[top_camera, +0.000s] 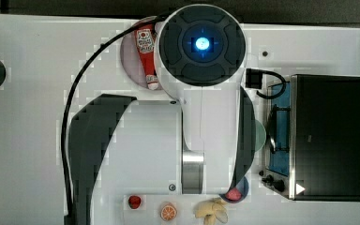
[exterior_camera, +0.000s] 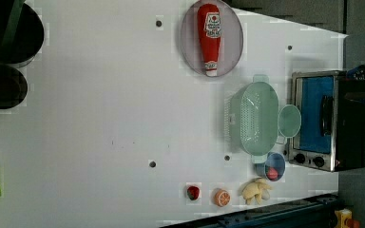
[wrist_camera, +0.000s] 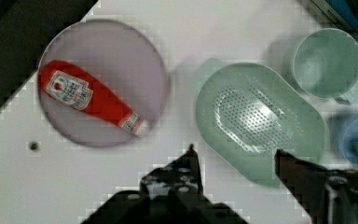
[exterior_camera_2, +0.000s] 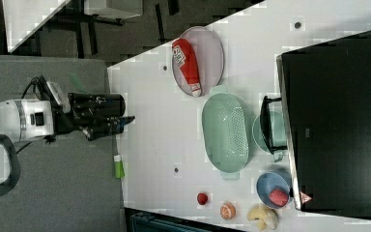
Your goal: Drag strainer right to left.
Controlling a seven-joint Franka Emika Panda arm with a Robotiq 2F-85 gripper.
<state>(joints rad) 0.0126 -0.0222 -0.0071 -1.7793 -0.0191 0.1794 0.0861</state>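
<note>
On the white tabletop [exterior_camera: 100, 118] the strainer [exterior_camera: 256, 118] lies lengthwise twelve-to-six in the left view, the raised gripper [wrist_camera: 235, 156] jaws partly open, empty.

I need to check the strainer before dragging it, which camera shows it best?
The left view: the whole strainer lies unblocked, beside the mug. The right view also shows it whole; in the wrist view a gripper finger overlaps its rim.

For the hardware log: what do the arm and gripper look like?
The arm is glossy white with dark grey round caps, a blue light on top and a silver band. A black cable loops beside it. The gripper is black, with dark, tapered fingers.
</note>
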